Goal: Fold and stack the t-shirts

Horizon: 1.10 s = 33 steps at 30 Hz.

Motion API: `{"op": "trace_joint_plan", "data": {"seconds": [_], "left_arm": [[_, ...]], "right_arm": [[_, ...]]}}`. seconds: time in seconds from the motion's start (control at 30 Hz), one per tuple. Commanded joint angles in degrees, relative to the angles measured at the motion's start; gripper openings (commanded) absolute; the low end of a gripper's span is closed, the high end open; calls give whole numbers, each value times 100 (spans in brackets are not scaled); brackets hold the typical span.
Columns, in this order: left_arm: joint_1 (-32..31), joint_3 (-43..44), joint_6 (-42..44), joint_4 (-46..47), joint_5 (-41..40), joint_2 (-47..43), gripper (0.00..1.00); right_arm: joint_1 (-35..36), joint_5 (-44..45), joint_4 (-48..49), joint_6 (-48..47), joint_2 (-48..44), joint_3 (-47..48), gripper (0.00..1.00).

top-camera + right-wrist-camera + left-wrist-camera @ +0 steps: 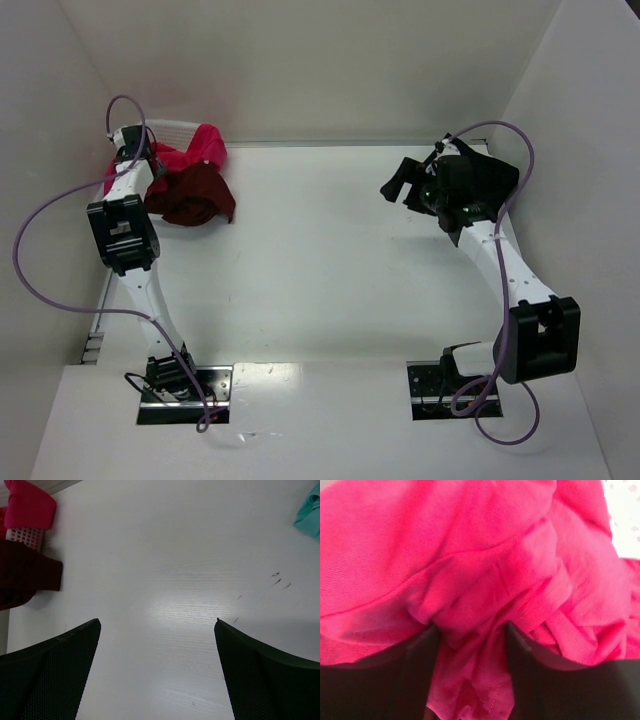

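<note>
crimson-pink t-shirt [203, 148] in white basket [176, 128], maroon t-shirt [192, 196] against it

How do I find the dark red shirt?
Look at the far left corner of the table, where a white lattice basket sits. A bright pink shirt spills over it, and the dark maroon shirt droops just beside that, toward the table's middle. It is much darker than its pink neighbour.
</note>
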Motion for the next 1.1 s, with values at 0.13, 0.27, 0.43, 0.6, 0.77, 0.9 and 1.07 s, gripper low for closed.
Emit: {"op": "trace_joint_plan", "data": {"seconds": [0.13,0.27,0.43,0.6,0.77,0.9,1.07], "left_arm": [[85,227,-150,304,-22,-313,37],[85,454,-150,199,100,-489,0],[85,816,-97,-92,365,-691,0],[85,1131,-35,-249,636,-1113,0],[85,2991,220,-1241,1173,-904,4],[85,4418,325,-1955,1120,-498,0],[85,4218,325,-1902,1059,-647,10]], "right_arm": [[30,27,188,-27,44,7,100],[30,-26,240,-27,-17,-55,100],[30,-26,240,-27,-150,-107,100],[30,-333,407,-27,-202,-107,100],[398,-623,557,-123,368,803,100],[1073,-764,794,-185,983,1596,100],[1874,-817,742,-246,2037,2835,100]]}}
